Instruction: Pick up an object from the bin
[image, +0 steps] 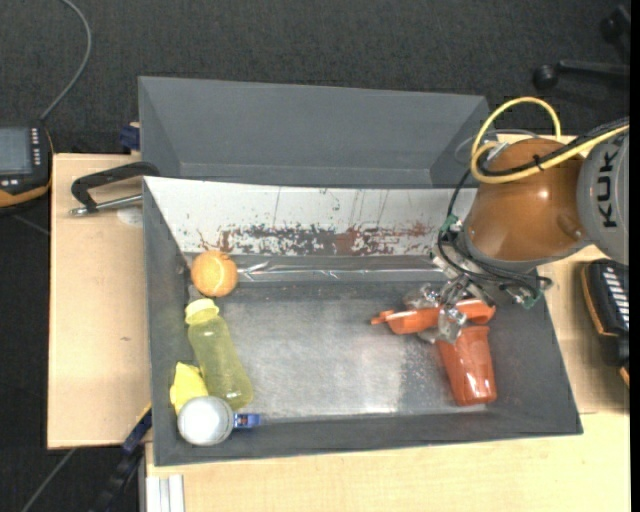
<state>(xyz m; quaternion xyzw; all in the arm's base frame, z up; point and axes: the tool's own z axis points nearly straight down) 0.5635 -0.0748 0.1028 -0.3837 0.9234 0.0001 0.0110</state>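
- Bin (300, 130): grey metal, with loose items along its left wall and in its right half; the middle of the floor is bare.
- Near-left corner: a white round item (205, 420) lies against the near wall, touching a yellow piece (186, 382) on its far side. A small blue piece (248, 421) lies just beside it on the right.
- Left wall: a yellow-green bottle (220, 358) lies flat, long axis running from the far wall toward the near wall, cap end toward the far wall.
- Far-left corner: an orange ball (213, 273) rests just beyond the bottle cap, close to the far wall.
- Right half, toward the far wall: a flat orange piece (403, 320) lies with its long axis across the bin, narrow tip pointing at the left wall.
- Gripper (450, 315): positioned at the right end of the flat orange piece, low over it. Whether it is spread or closed cannot be determined, nor whether it grips anything.
- Directly below the gripper: an orange-red tapered cup, long axis running from the gripper toward the near wall, tilted slightly to the right. It lies near the right wall.
- Wrist: orange cover (520, 205) above the far-right corner.
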